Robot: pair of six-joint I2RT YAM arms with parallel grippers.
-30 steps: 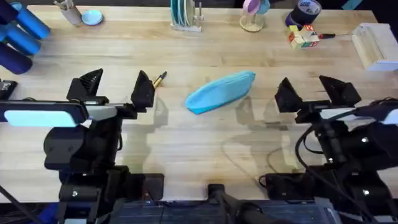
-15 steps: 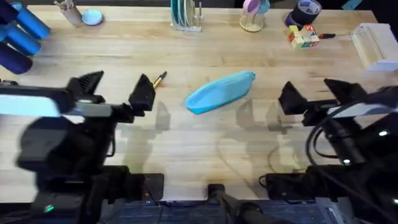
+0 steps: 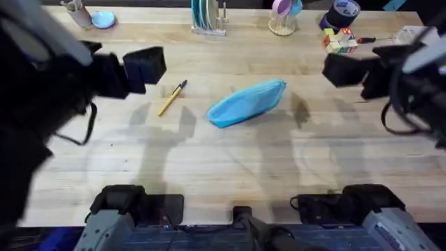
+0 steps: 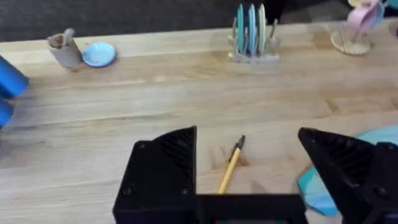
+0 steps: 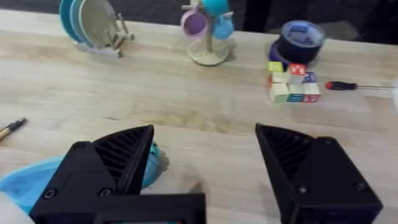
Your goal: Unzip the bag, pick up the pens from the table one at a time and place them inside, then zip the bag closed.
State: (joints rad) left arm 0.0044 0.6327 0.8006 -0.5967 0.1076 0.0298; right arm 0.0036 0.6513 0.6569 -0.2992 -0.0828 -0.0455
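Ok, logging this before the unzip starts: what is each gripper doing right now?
Left gripper: open, holding nothing, with the pen on the table clear of its fingers.
Right gripper: open, holding nothing, the bag beside it.

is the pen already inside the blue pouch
No, the pen lies bare on the table, off to one side of the blue pouch and not touching it.

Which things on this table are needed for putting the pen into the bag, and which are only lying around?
Needed: bag; pen; left gripper and right gripper, both open.

Lying around: plate rack; mug tree; tape roll; coloured blocks; screwdriver; blue dish.
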